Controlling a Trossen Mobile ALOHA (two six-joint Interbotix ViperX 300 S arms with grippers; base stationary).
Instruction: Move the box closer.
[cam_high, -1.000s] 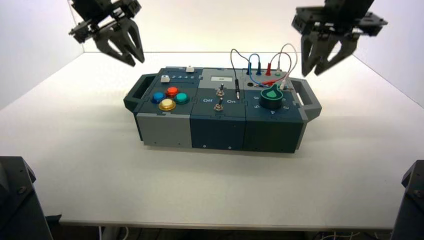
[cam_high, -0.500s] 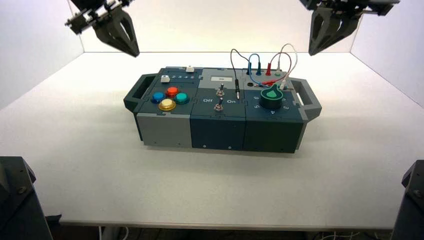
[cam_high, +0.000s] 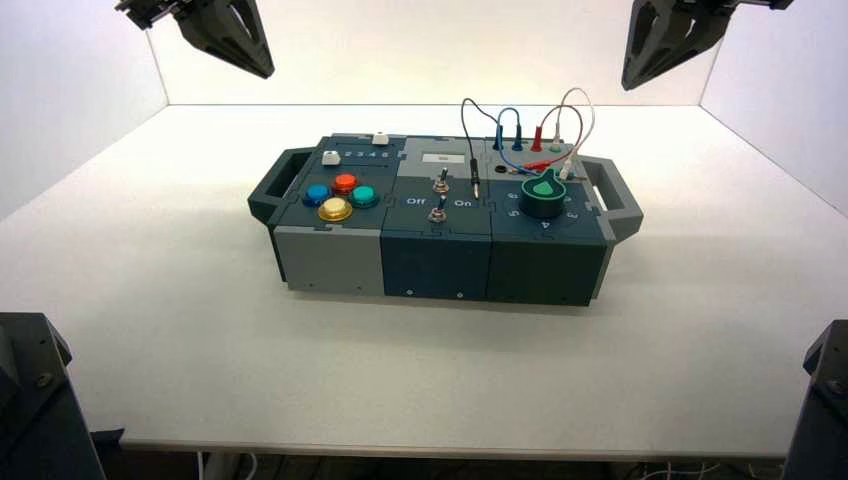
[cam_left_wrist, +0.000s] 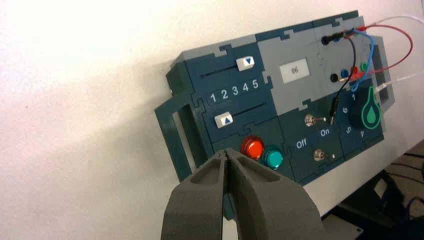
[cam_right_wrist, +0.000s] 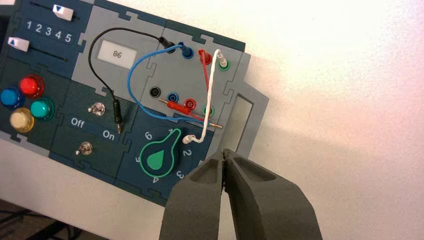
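Overhead, two closed grippers, left and right, fingertips together, are hovering over the worktop's far part, the box lying nearer, untouched.

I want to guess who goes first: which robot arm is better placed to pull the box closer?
Neither, I think: the left gripper and right gripper both hang beyond the box, each near one side handle.

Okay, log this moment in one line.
box: on table, ungripped | left jaws: shut, above its left end | right jaws: shut, above its right end
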